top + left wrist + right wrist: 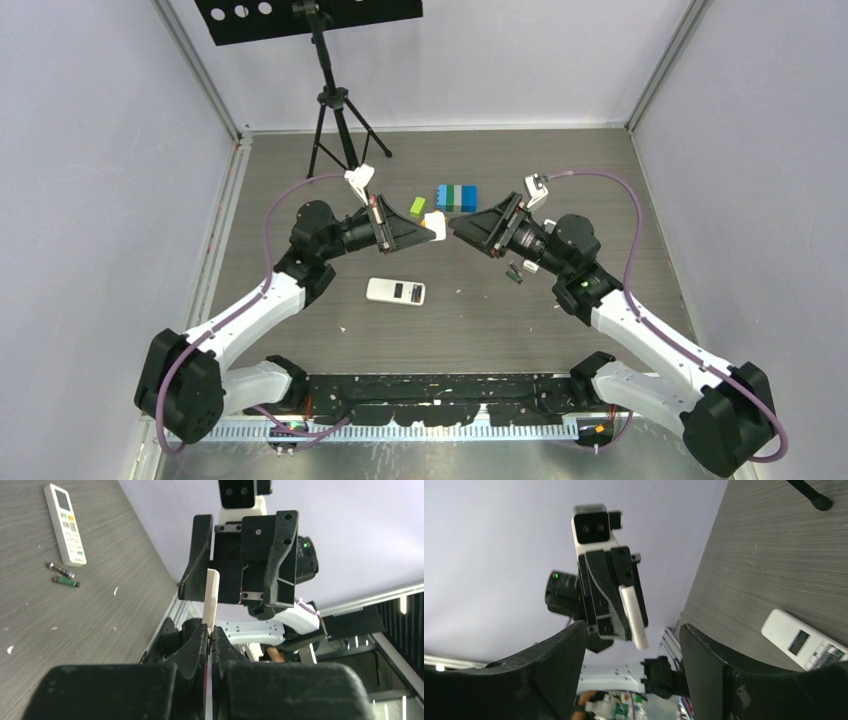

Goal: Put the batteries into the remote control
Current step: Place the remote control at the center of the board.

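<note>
Batteries (65, 581) lie on the tabletop (100, 630) just beside a face-up remote control (65, 524); your left hand (210, 631) pinches a thin white plate (211, 597) in the air; your right hand (458, 227) stands spread, empty.

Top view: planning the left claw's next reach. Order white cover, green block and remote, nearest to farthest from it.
1. White cover, gripped in the left claw.
2. Green block, just behind it.
3. Remote, lower left in the view.
</note>
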{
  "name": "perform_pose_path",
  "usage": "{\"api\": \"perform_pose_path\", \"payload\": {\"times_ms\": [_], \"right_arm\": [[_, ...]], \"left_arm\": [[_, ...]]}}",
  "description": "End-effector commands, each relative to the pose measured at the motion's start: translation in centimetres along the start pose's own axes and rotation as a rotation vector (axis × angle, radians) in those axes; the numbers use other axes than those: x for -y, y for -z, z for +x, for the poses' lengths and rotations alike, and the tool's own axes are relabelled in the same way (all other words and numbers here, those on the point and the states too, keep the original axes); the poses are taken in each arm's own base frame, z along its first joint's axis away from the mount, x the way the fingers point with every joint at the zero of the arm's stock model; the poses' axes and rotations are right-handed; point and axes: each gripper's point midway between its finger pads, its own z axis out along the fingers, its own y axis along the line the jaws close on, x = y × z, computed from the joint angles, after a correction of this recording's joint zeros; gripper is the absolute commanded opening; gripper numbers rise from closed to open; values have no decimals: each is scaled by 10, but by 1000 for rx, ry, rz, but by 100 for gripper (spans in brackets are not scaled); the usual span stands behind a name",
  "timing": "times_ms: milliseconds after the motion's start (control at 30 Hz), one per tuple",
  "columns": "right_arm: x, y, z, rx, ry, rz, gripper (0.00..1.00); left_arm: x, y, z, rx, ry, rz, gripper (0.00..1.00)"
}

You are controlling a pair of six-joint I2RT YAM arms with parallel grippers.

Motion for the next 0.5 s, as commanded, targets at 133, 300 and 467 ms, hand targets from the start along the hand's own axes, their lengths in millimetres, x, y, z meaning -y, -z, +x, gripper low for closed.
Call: {"api": "perform_pose_path", "payload": {"times_ms": [133, 300, 467], "right_arm": [[-6, 16, 30, -172, 183, -53, 69], [-5, 12, 30, -184, 228, -61, 68], [-19, 9, 38, -221, 248, -142, 56]], "left_arm": [[30, 21, 29, -215, -111, 49, 0], [34, 25, 34, -251, -110, 53, 0], [34, 24, 34, -260, -100, 54, 0]]}}
